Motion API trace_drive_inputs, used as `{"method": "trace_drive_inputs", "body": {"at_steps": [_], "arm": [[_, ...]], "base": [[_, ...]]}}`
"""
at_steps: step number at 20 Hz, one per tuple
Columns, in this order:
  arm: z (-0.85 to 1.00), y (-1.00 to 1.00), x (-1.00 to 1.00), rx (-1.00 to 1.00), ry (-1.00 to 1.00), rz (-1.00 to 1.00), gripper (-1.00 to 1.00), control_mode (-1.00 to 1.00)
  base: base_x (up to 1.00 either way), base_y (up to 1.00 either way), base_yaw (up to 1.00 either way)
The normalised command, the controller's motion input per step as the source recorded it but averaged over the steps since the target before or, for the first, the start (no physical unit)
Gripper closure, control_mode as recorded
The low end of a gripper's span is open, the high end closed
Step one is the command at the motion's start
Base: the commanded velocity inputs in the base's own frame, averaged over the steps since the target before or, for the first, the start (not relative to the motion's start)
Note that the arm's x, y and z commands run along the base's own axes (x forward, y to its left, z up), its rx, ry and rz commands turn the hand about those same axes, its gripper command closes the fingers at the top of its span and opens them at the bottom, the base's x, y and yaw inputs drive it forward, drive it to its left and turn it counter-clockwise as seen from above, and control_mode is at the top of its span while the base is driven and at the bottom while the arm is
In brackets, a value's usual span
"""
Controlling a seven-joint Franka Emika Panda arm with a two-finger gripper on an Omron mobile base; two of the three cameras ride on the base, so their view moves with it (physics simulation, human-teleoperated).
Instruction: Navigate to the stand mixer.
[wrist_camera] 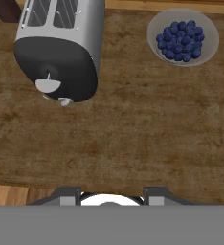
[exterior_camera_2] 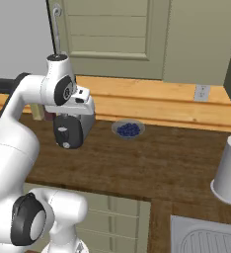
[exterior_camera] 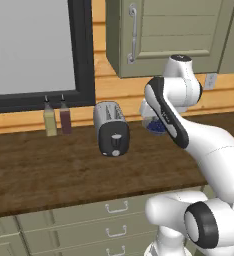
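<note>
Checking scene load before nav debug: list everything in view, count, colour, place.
toaster: 1, silver with black front, on counter left of bowl
bowl of blueberries: 1, grey bowl, dark blue berries, by back wall
bottles: 2, yellowish and dark red, under window
white cylinder: 1, counter far right
sink: 1, grey, lower right
counter: 1, dark wood
upper cabinets: green
wall outlet: 1, white
gripper: tips at bottom of hand view, over counter

I see even, soft rendered light with no glare. The toaster [wrist_camera: 61,48] casts only a faint shadow on the desk [wrist_camera: 133,139]. Edges look slightly soft and pixelated, yet nothing is truly out of focus.
</note>
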Motion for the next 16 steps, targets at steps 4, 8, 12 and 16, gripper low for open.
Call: {"method": "trace_drive_inputs", "body": {"at_steps": [4,8,12,16], "arm": [[0.0,0.0,0.0,0.0,0.0,0.0,-1.0,1.0],[0.0,0.0,0.0,0.0,0.0,0.0,-1.0,1.0],[0.0,0.0,0.0,0.0,0.0,0.0,-1.0,1.0],[0.0,0.0,0.0,0.0,0.0,0.0,-1.0,1.0]], "base": [[-0.02,0.0,0.0],[-0.46,0.0,0.02],[-0.49,0.25,0.23],[-0.13,0.53,0.46]]}}
